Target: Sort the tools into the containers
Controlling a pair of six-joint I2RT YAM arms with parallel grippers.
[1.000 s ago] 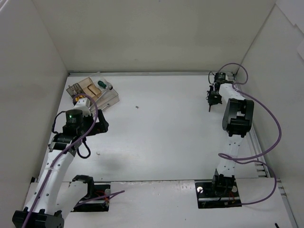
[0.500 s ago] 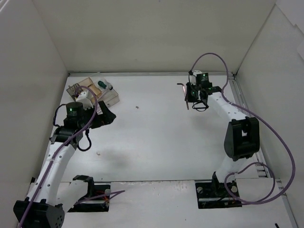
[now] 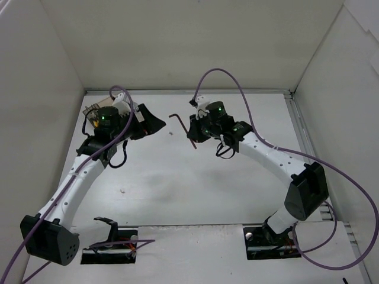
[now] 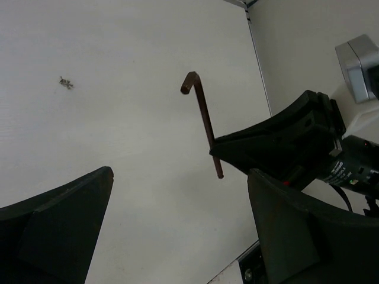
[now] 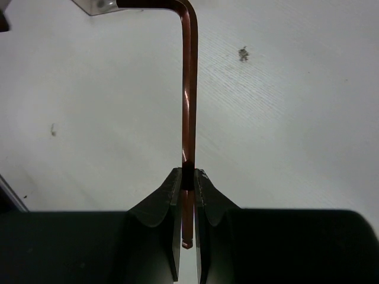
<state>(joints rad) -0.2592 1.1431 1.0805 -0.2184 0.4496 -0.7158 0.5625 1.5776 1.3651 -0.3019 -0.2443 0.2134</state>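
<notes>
A dark reddish L-shaped hex key (image 3: 179,122) hangs above the table, its short leg on top. My right gripper (image 3: 189,132) is shut on the lower part of its long shaft (image 5: 189,100), and the shaft's end pokes out below the fingertips (image 5: 188,177). My left gripper (image 3: 155,123) stands open and empty just left of the key (image 4: 203,118), with its jaws wide (image 4: 180,173). The clear compartment tray (image 3: 90,112) at the back left is mostly hidden under the left arm. One corner of the tray (image 5: 98,5) shows in the right wrist view. A yellow tool shows in the tray.
White walls close in the table on three sides. A small dark speck (image 3: 170,134) lies on the table between the grippers. Purple cables (image 3: 219,74) loop over both arms. Black base mounts (image 3: 269,239) sit at the near edge.
My right arm has swung left across the table with the hex key, from the back right to the middle. My left arm has moved back and right over the tray.
</notes>
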